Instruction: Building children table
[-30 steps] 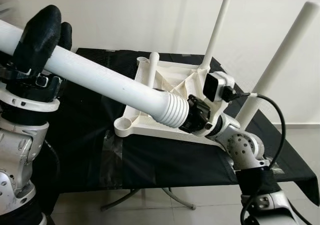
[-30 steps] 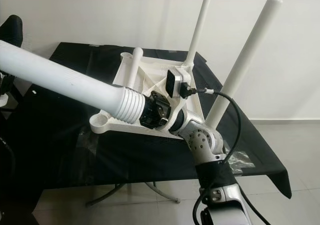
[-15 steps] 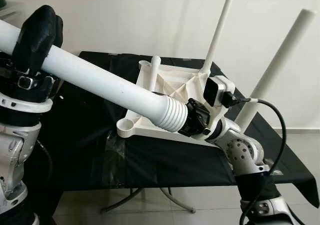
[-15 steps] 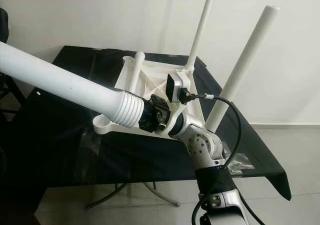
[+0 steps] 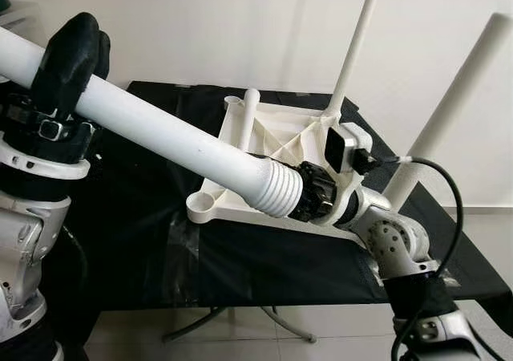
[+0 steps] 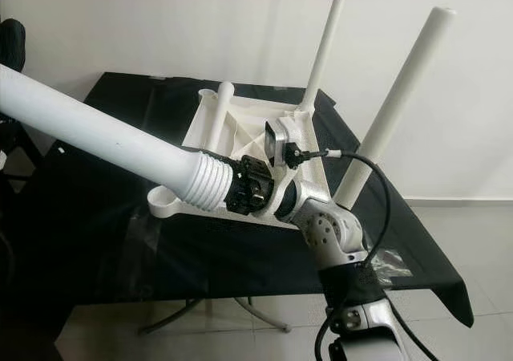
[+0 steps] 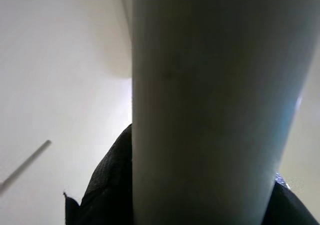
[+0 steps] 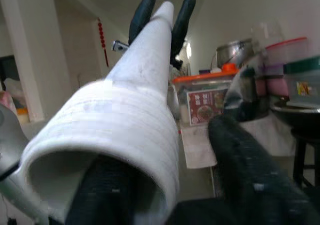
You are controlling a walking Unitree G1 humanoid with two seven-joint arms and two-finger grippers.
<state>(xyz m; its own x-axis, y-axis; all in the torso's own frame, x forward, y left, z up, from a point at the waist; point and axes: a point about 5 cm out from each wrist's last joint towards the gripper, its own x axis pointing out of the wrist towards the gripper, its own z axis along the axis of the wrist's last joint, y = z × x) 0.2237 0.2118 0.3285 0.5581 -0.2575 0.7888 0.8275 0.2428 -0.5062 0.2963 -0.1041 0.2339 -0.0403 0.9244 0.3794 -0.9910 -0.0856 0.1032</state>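
Clamping white leg with left gripper; right gripper open around wall of ribbed end above upturned tabletop.

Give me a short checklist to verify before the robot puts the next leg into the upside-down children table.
1. Left gripper holds the loose leg on its shaft: ok.
2. Right gripper at the leg's ribbed end, one finger inside the hollow opening, one outside: ok.
3. Table top lies upside down on the black table: ok.
4. Empty socket at the near left corner is free: ok.
5. Ribbed end is aimed at that socket: not ok, it points to the right of it.
6. Mounted legs fully seated: cannot tell.
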